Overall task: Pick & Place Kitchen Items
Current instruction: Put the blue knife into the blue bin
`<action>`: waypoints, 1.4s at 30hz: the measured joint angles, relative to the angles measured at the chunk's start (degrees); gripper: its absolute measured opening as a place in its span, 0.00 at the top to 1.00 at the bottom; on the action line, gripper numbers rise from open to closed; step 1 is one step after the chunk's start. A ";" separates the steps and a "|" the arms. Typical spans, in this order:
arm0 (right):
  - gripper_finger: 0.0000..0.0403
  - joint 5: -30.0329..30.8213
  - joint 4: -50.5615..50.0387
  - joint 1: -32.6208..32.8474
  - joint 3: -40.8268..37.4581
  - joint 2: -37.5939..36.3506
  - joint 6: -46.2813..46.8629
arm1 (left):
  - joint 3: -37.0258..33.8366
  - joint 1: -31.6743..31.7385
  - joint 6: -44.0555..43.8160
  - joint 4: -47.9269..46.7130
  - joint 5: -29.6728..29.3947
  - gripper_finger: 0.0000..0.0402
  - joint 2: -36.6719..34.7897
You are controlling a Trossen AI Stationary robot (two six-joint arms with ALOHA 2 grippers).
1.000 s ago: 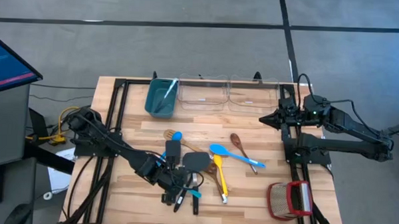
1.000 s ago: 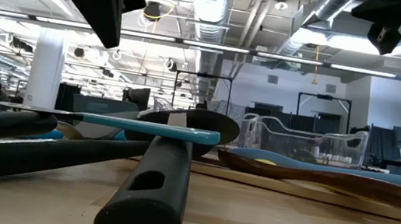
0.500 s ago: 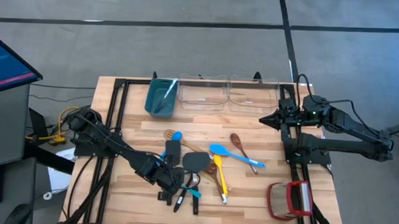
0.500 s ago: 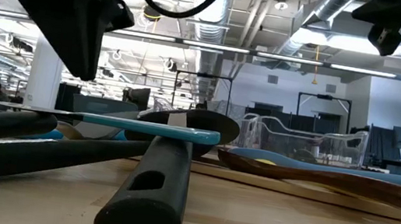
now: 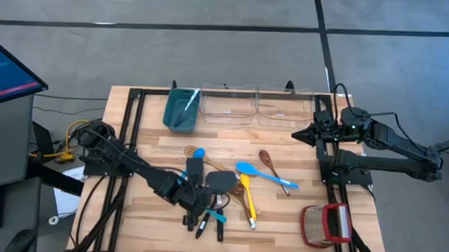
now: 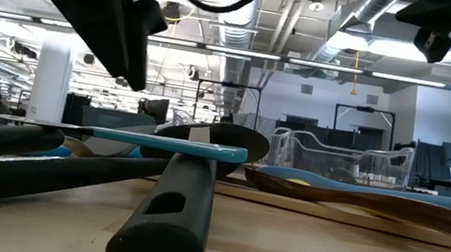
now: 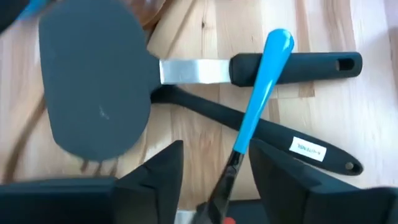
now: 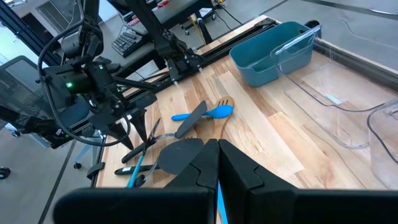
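Utensils: a heap of long-handled kitchen tools sits at the front-centre of the light wooden slatted table (image 5: 281,210).

High view: left gripper (image 5: 195,207) hovers over the near end of the heap, above the black-handled pieces. Right gripper (image 5: 299,134) is parked at the right rear, well apart from it. Blue silicone spoon (image 5: 247,170) and brown wooden spoon (image 5: 267,157) lie just right of the heap. Teal rectangular plastic bin (image 5: 180,109) is at the rear, red-and-tan woven basket (image 5: 326,224) at the front right.

Low view: left arm hangs above the pile; a thick black handle (image 6: 169,215) lies nearest the camera, with a flat teal handle (image 6: 165,144) resting across the pile.

Left wrist view: jaws stand apart with nothing clamped; a slim utensil with a blue-tipped handle (image 7: 258,99) runs between the fingers (image 7: 155,177), lying across the black spatula with steel neck (image 7: 99,93) and a second black handle (image 7: 267,134).

Right wrist view: the right arm's fingers are closed together, holding nothing.

Risk: handles are crossed and stacked. Closing here could pinch two at once, or lifting the blue one could drag or flip the spatula under it.
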 joint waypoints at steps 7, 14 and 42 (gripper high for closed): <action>0.99 0.00 0.00 0.00 0.00 -0.02 0.02 | 0.08 0.05 7.61 1.56 1.11 0.52 0.92; 0.99 -0.02 -0.70 0.02 0.00 -0.04 0.02 | 0.09 0.23 7.45 3.82 3.94 0.53 5.01; 0.99 -0.02 -1.27 0.02 0.00 -0.04 0.02 | 0.09 1.80 7.25 4.76 6.56 0.62 7.72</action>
